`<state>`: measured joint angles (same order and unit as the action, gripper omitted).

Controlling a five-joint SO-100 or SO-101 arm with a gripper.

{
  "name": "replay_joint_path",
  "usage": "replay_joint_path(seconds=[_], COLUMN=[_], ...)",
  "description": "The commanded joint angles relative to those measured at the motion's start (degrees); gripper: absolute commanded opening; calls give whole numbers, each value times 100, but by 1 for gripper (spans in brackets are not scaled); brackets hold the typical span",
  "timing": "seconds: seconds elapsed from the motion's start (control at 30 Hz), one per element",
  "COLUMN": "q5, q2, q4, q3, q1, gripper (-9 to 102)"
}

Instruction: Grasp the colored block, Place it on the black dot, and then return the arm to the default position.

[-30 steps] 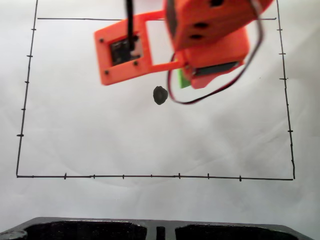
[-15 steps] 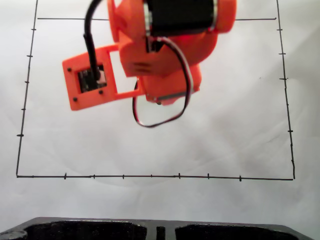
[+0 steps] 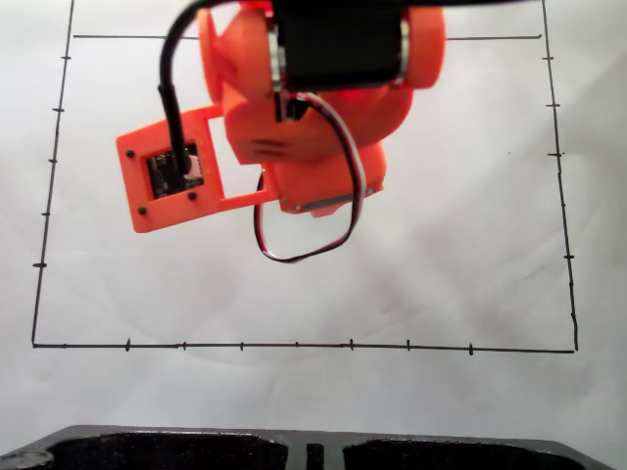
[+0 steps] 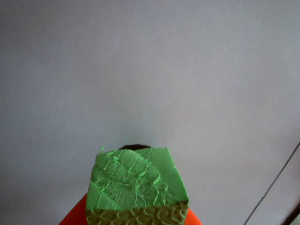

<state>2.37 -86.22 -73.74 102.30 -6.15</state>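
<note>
The arm hangs over the upper middle of the white paper, inside the thin black border drawn around its edges, and its orange body and black servo cover the spot beneath it in the fixed view. In the wrist view the green block sits at the bottom centre, with orange gripper plastic showing at its lower corners, so the gripper appears to be clamped on the block, though the fingertips themselves are out of frame. Just beyond the block's far edge a thin dark sliver peeks out; this looks like the rim of the black dot, nearly all of it hidden under the cube. Whether the block already rests on the paper or hangs just above it cannot be told from either view. By that reading the task is at the placing step, with release and the return to the default position not yet done. The main risk is a small offset: since the dot is mostly hidden, the block could settle slightly toward the camera side of the mark. If the jaws open while the cube is off the paper, the light foam may tip or bounce away from the dot. A finger could also drag the cube sideways as the arm lifts.
</note>
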Motion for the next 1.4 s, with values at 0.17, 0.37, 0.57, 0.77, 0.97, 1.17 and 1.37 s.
replay_joint_path(seconds=[0.17,0.37,0.57,0.77,0.97,1.17,1.37], q5=[-132,-211,-141,-167,-510,-905,-1143], q2=[26,26,-255,-940,-2030,-3340,-5186], q4=[35,-70,-360,-914,-1134,-844,-176], q3=[-141,-141,-141,-185,-79,378,1942], q1=[88,44,9,-9,-9,-79,-53], gripper=[14,27,42,46,48,46,28])
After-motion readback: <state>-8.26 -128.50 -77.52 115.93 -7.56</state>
